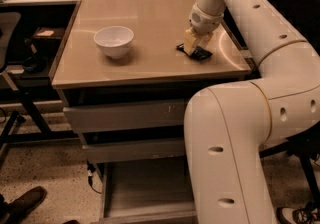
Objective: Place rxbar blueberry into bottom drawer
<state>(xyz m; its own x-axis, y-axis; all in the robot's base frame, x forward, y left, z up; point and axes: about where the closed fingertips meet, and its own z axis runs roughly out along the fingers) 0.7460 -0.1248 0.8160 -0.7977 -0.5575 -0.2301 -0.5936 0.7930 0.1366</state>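
Note:
The rxbar blueberry [199, 54] is a small dark flat bar lying on the tan tabletop [150, 28], near its right edge. My gripper [194, 45] comes down from above and sits right on the bar's middle, its yellowish tips touching the bar. The bottom drawer [145, 185] is pulled out below the two shallower drawers, and its inside shows nothing in it. My large white arm [235, 148] covers the right side of the cabinet and of the open drawer.
A white bowl [114, 41] stands on the left part of the tabletop. The two upper drawers [125, 115] are closed. A dark chair and stand [20, 63] are on the left. A shoe [22, 203] shows on the floor at bottom left.

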